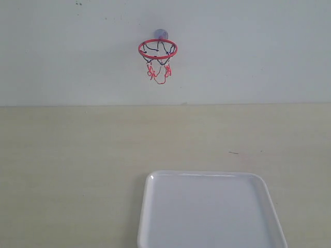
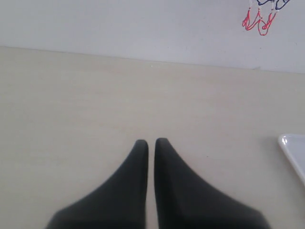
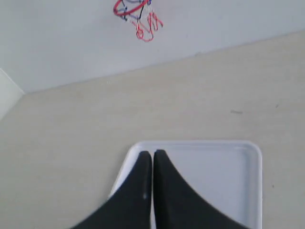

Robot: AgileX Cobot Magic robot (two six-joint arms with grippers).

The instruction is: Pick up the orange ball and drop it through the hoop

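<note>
The hoop (image 1: 158, 49) hangs on the back wall, a red ring with a black-and-red string net under a clear suction cup. Its net also shows in the left wrist view (image 2: 259, 21) and in the right wrist view (image 3: 138, 16). The orange ball is out of view in every frame. My left gripper (image 2: 151, 141) is shut with nothing held, over bare tabletop. My right gripper (image 3: 152, 153) is shut and empty, above the near left part of the white tray (image 3: 252, 152). Neither gripper appears in the exterior view.
A white square tray (image 1: 150, 181) lies empty at the front of the beige table, right of centre; its corner (image 2: 290, 143) edges into the left wrist view. A small dark mark (image 1: 234, 153) sits on the tabletop behind the tray.
</note>
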